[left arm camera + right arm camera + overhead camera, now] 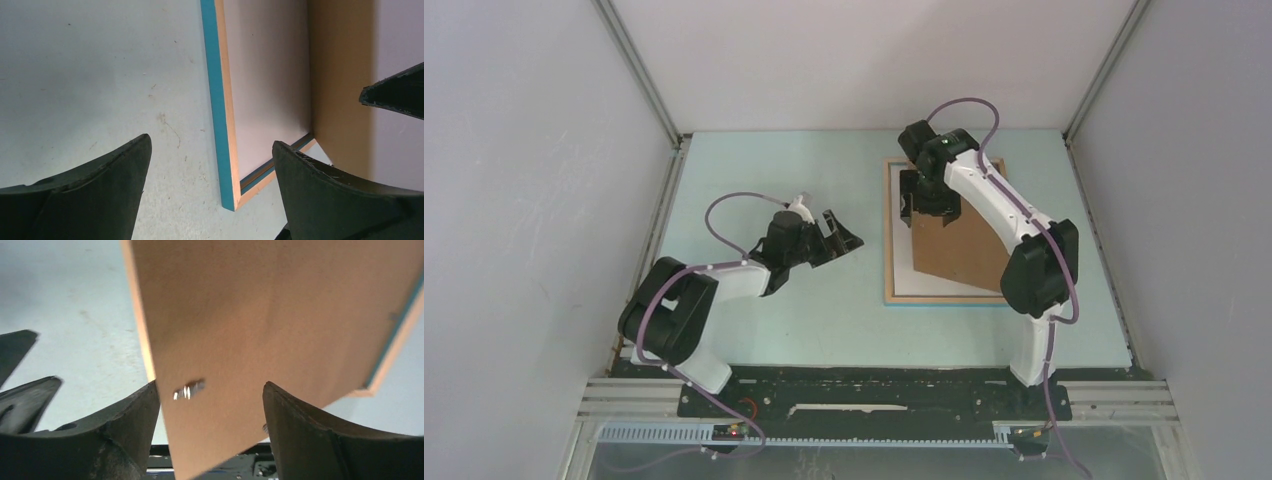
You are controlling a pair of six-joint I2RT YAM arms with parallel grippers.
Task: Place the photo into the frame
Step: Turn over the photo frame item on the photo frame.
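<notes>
The frame lies back-up on the table, right of centre, its light wood back and blue side showing in the left wrist view. A plain white surface fills its opening; the photo's balloon print is not in view. The brown backing board lies askew over the frame. My right gripper hangs over the board's far end with its jaws apart; in the right wrist view the board runs between the fingers of the right gripper. My left gripper is open and empty, left of the frame's near corner.
The pale green table is boxed in by grey walls on the left, back and right. A black base plate with both arm bases runs along the near edge. The right arm's links reach over the frame's right side.
</notes>
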